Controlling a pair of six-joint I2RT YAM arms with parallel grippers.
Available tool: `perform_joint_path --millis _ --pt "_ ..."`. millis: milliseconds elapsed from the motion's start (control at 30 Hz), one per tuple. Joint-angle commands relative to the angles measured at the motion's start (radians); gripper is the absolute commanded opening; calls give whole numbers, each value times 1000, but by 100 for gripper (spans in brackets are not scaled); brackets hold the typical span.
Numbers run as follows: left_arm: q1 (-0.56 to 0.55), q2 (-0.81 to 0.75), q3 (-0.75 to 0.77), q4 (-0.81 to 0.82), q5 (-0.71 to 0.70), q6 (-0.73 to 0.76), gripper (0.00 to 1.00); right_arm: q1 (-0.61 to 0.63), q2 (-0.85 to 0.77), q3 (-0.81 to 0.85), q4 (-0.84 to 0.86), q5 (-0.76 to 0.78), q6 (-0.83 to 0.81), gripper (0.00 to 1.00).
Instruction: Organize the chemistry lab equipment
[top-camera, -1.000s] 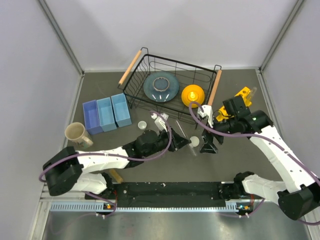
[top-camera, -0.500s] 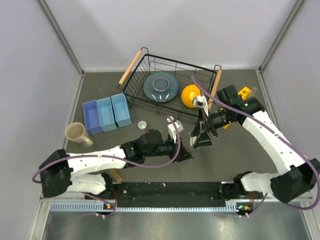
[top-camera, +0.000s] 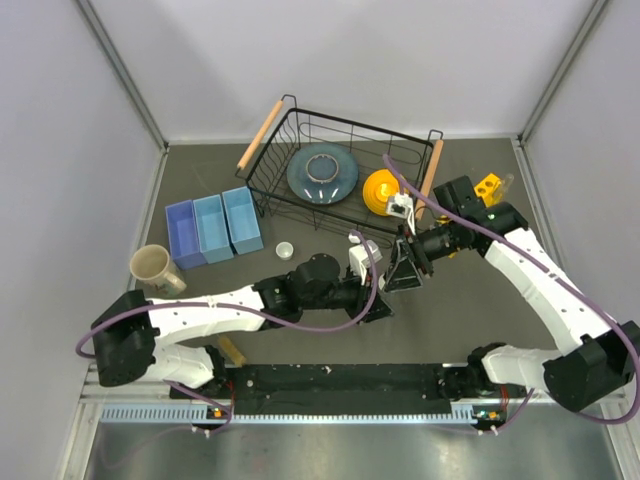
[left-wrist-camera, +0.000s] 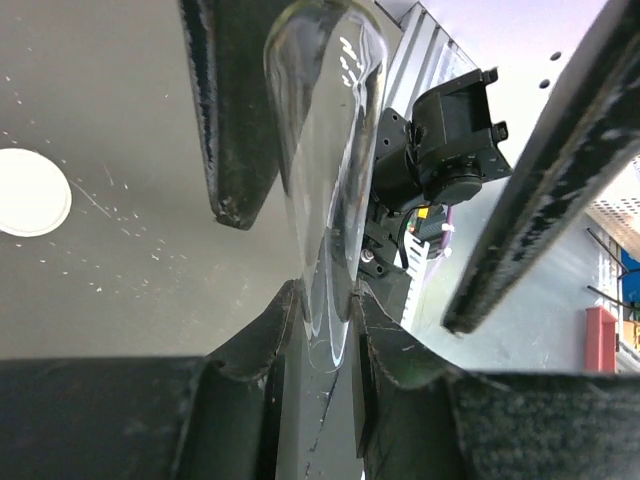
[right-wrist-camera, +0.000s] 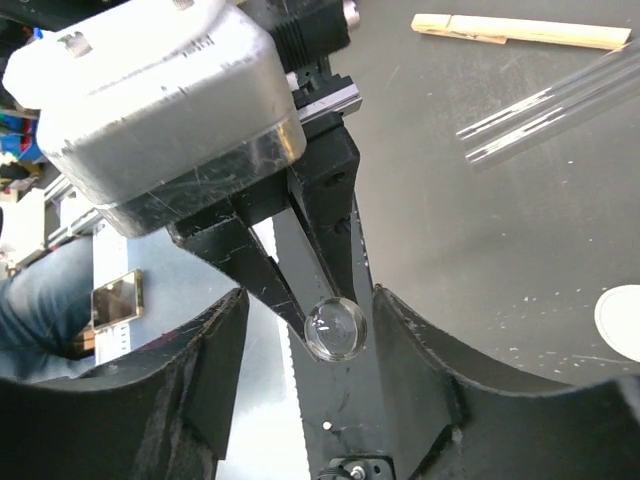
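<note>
Handover mid-table; task barely begun, I'd say. Wooden stick (top-camera: 232, 351) lies loose by L arm base. Left gripper (left-wrist-camera: 325, 300) pinches one clear tube (left-wrist-camera: 325, 150); right gripper (right-wrist-camera: 310, 305) straddles its round end, jaws apart. Spare tubes (right-wrist-camera: 540, 105) and white round piece (top-camera: 285, 250) lie loose. Yellow rack (top-camera: 487, 186) far right, holes too small to judge.

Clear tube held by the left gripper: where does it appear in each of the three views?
Left wrist: clear tube at centre, pinched by the left gripper.
Right wrist: clear tube low centre, seen end-on as a round rim.
Top external: too small to tell.
Shared landmark: the left gripper, in all three.
</note>
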Motion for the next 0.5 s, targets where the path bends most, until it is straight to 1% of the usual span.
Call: perform_joint_path --millis 0,33,100,200,233,333,400,467 --pt "-4 7 60 -2 -16 -23 0 17 -34 -3 39 42 -29 49" --pt "-4 8 60 -2 -15 -27 0 18 -31 -6 39 47 -33 45" --pt "-4 8 60 4 -16 -39 0 20 -29 -9 39 48 -37 41" --pt "-4 6 55 15 -8 -50 0 20 -28 -11 41 48 -39 33" --pt "-4 6 54 17 -7 -53 0 18 -28 -11 44 47 -39 27" --pt "-4 4 52 21 -8 -58 1 20 -26 -6 42 38 -40 16" --pt "-4 -2 51 20 -19 -67 3 18 -28 -5 44 31 -39 13" --pt "-4 -11 43 14 -33 -73 9 17 -32 -3 41 36 -39 12"
